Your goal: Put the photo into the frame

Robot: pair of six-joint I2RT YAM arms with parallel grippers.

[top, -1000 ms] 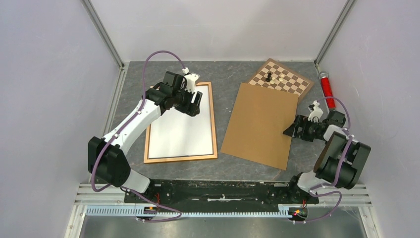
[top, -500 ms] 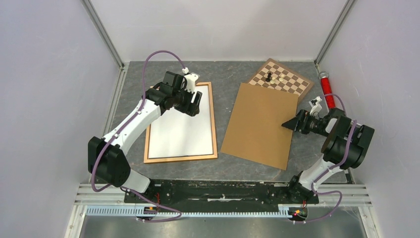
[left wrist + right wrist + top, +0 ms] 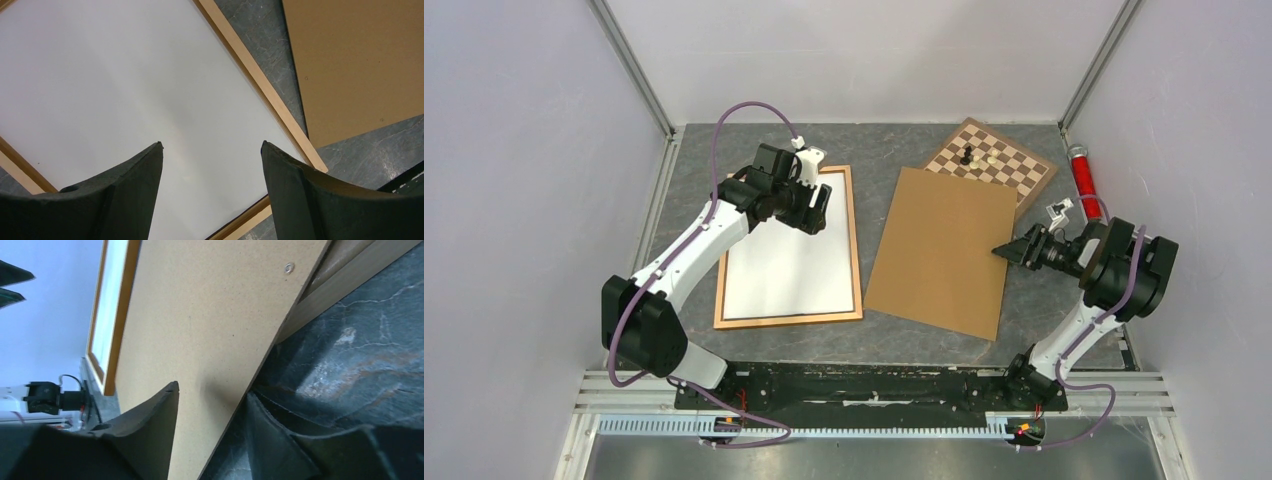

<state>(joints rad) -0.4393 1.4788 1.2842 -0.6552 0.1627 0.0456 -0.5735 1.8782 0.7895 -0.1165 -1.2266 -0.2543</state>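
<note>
The photo (image 3: 789, 262) lies white side up inside the frame (image 3: 856, 250), on the left part of the counter (image 3: 884, 145). The left tool (image 3: 211, 145) hangs over its far end, jaws wide, holding nothing. The right tool (image 3: 1006, 250) is at the right edge of the brown backing board (image 3: 939, 250), with its 2 jaws partly apart around that edge. I cannot tell if they pinch it.
</note>
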